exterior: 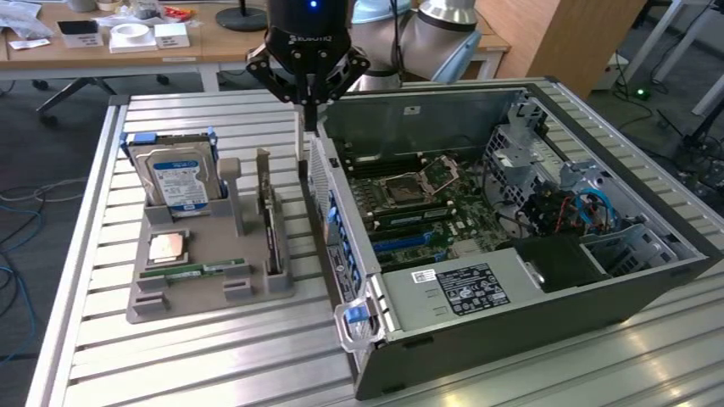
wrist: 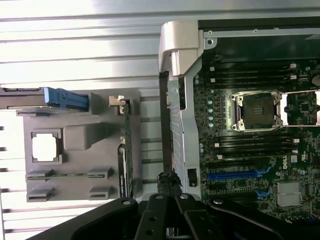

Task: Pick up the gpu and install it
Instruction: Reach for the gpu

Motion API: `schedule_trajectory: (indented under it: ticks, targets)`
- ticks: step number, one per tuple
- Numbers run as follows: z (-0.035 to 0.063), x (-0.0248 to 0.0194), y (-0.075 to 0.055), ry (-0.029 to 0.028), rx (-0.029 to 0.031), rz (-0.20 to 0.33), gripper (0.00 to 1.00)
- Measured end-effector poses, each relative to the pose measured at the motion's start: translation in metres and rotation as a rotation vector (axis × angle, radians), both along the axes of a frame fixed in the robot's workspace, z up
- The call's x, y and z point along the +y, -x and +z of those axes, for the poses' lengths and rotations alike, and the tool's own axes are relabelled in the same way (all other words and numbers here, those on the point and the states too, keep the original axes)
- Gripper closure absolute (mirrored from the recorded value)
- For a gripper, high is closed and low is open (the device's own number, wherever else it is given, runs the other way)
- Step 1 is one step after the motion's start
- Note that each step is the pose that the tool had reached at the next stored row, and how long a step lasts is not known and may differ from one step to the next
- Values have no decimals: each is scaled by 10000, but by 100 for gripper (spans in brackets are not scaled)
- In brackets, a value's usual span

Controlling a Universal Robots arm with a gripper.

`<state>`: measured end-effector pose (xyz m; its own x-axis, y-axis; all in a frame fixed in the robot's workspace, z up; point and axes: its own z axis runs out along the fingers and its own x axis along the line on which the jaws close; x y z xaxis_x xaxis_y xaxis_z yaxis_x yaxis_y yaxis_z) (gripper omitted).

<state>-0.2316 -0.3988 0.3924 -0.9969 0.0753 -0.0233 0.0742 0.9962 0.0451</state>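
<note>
The gpu (exterior: 270,216) is a thin dark card standing on edge in a slot of the grey holder tray (exterior: 203,297), on the side nearest the open computer case (exterior: 509,280). In the wrist view the gpu (wrist: 125,150) runs along the tray (wrist: 75,135) with its metal bracket at one end. My gripper (exterior: 308,103) hangs shut above the gap between the tray and the case's rear panel, near the far end of the tray. The gripper (wrist: 170,187) has its fingers together with nothing between them. The motherboard (wrist: 250,150) lies exposed, with blue card slots (wrist: 235,175).
A blue-labelled hard drive (exterior: 175,178) stands upright in the tray; a processor chip (exterior: 168,246) and a green memory stick (exterior: 192,271) lie flat in it. The case's rear wall (exterior: 339,246) rises right beside the gpu. Everything rests on a slatted metal table (exterior: 203,356).
</note>
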Motion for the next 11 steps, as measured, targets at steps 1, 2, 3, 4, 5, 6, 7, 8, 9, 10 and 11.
schedule_trajectory:
  ticks: [1, 2, 3, 4, 5, 6, 7, 8, 9, 10, 11]
  targets:
    - [0, 0, 10, 0, 0, 0, 89]
    - [0, 0, 21, 0, 0, 0, 89]
    - [0, 0, 32, 0, -1, 0, 89]
    - [0, 0, 45, 0, 0, 0, 89]
    - [0, 0, 58, 0, 0, 0, 89]
    - [0, 0, 73, 0, 0, -1, 89]
    - [0, 0, 88, 0, 0, 1, 89]
    - [-1, 0, 103, 0, 0, 1, 89]
    - [-2, 0, 119, 1, 0, 1, 89]
    - [-3, 0, 134, 3, 0, 1, 89]
    - [-3, 0, 148, 4, 0, 0, 89]
